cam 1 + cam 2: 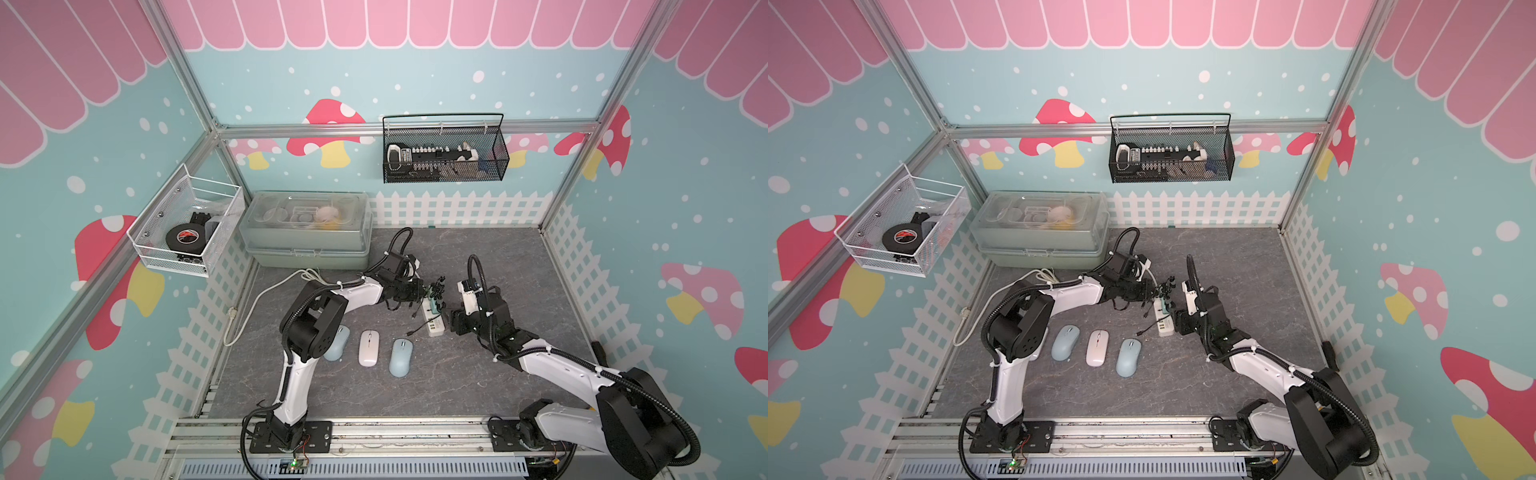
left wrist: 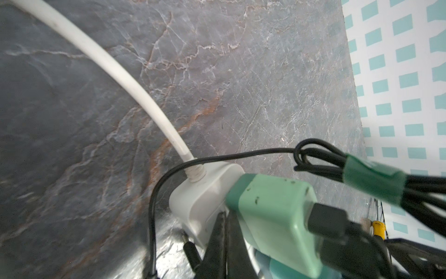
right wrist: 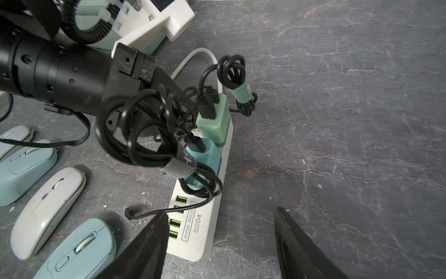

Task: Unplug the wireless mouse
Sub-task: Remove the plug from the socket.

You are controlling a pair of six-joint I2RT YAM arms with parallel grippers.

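Left hand [image 2: 226, 216] pinched together, right hand [image 3: 220, 212] spread apart over grey marbled tabletop [image 3: 337, 120].

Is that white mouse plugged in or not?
Not plugged in: no cable reaches the mouse; a loose cable end lies nearby.

Back wall: black mesh basket [image 1: 440, 178] hung on the rail. I make out a dark strip with pale knobs inside but can't name it.
Left wall: white mesh basket [image 1: 158, 216], with a roll of black tape [image 1: 185, 237] lying flat in it.
Back-left corner: grey-green storage box [image 1: 307, 245] with a clear lid, sitting on the grey marbled tabletop [image 1: 498, 257].
Walls: mushroom decals [image 1: 328, 124], and white picket-fence print [image 1: 457, 208] along the base.
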